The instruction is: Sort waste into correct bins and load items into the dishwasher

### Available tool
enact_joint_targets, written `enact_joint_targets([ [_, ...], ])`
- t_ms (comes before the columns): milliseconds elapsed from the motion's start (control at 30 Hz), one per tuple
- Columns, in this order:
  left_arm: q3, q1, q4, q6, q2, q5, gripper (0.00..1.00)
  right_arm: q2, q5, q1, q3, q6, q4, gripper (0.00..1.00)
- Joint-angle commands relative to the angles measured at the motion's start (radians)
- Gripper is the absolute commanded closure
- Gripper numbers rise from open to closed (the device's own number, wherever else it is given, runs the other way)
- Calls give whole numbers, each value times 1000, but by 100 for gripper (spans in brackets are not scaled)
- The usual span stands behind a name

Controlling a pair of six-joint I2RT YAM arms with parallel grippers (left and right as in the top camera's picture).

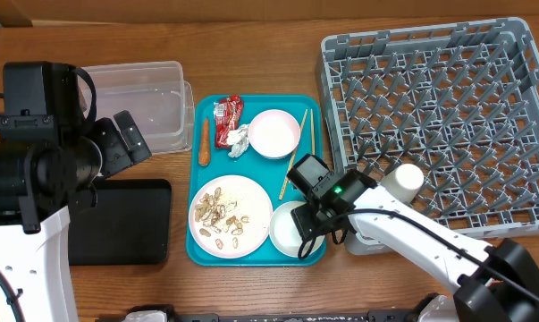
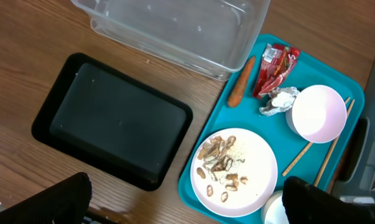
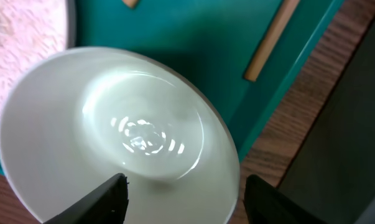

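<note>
On the teal tray (image 1: 202, 252) lie a red wrapper (image 1: 228, 120), a crumpled tissue (image 1: 240, 141), a carrot piece (image 1: 204, 143), a pink bowl (image 1: 274, 133), chopsticks (image 1: 296, 159) and a white plate (image 1: 251, 201) with beige shell scraps (image 1: 222, 217). My right gripper (image 1: 305, 220) is open low over the white bowl (image 1: 285, 231), its fingers (image 3: 187, 199) astride the bowl's (image 3: 143, 124) right rim. My left gripper (image 1: 128, 136) is open and empty; its fingers (image 2: 187, 208) hover above the table near the black tray (image 2: 112, 118) and the clear tub. A cream cup (image 1: 403, 179) is at the front edge of the grey dish rack (image 1: 439, 107).
The clear tub (image 1: 148, 100) stands at the back left, with the black tray (image 1: 117, 222) in front of it. The dish rack fills the right side. The right arm lies across the table in front of the rack.
</note>
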Motion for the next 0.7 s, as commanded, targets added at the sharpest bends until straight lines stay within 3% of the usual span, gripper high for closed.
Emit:
enact_joint_targets([
  [0,2,6,3,16,1,1,0,3,14,5,-8,-2,12,39],
  [67,2,6,4,16,1,1,0,5,48,5,-11,2,29,41],
  [300,2,6,3,16,1,1,0,6,84,5,-19,2,66,66],
  [367,2,6,3,16,1,1,0,6,84,5,-19,5,66,66],
  [467,2,5,3,16,1,1,0,7,100,5,-34,4,93,54],
  [600,2,6,3,16,1,1,0,7,68,3,-91,5,154,60],
  [667,2,6,3,16,1,1,0,6,46,4,-101,5,148,69],
])
